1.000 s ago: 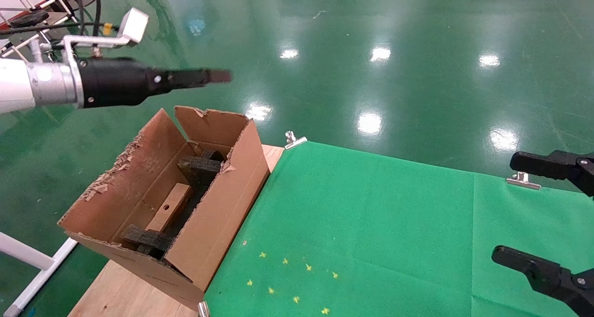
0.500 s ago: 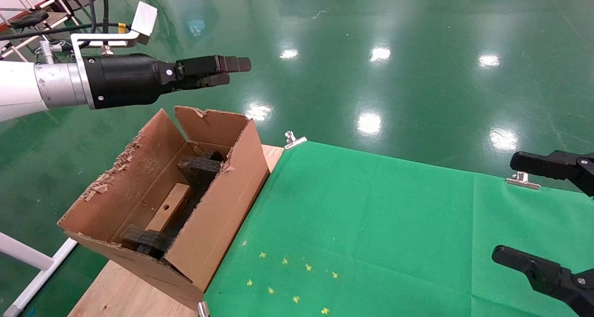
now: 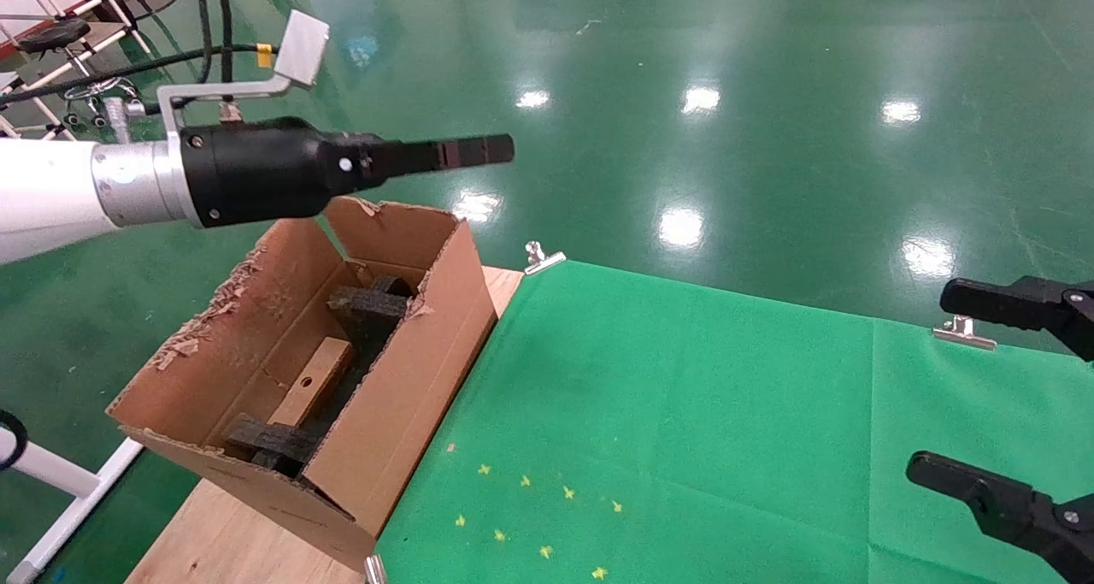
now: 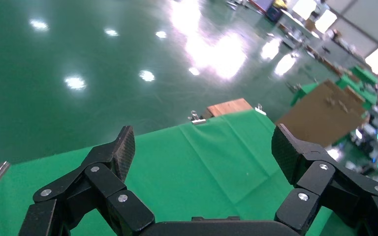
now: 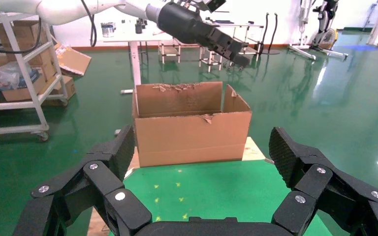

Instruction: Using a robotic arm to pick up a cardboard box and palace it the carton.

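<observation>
The carton (image 3: 410, 379) stands open at the table's left end, its flaps ragged. Inside it the slim brown cardboard box (image 3: 314, 380) lies between black foam blocks (image 3: 369, 303), its round hole facing up. The white robotic arm (image 3: 51, 186) reaches in from the left. Its left gripper (image 3: 504, 149) hangs in the air above and beyond the carton's far end, seen edge-on. In the left wrist view this gripper (image 4: 204, 147) is open and holds nothing. My right gripper (image 3: 929, 382) waits open at the right edge, also empty in the right wrist view (image 5: 202, 142), facing the carton (image 5: 192, 130).
A green cloth (image 3: 684, 413) covers the wooden table (image 3: 222, 533), held by metal clips (image 3: 542, 259) at the far edge. Small yellow marks (image 3: 530, 516) dot the cloth near the carton. Shiny green floor lies all around, with a white frame leg (image 3: 60, 490) at the lower left.
The left gripper has swung to the right and a little higher, past the carton's far end, turning on its axis. The cardboard box, the carton and the right arm have not moved.
</observation>
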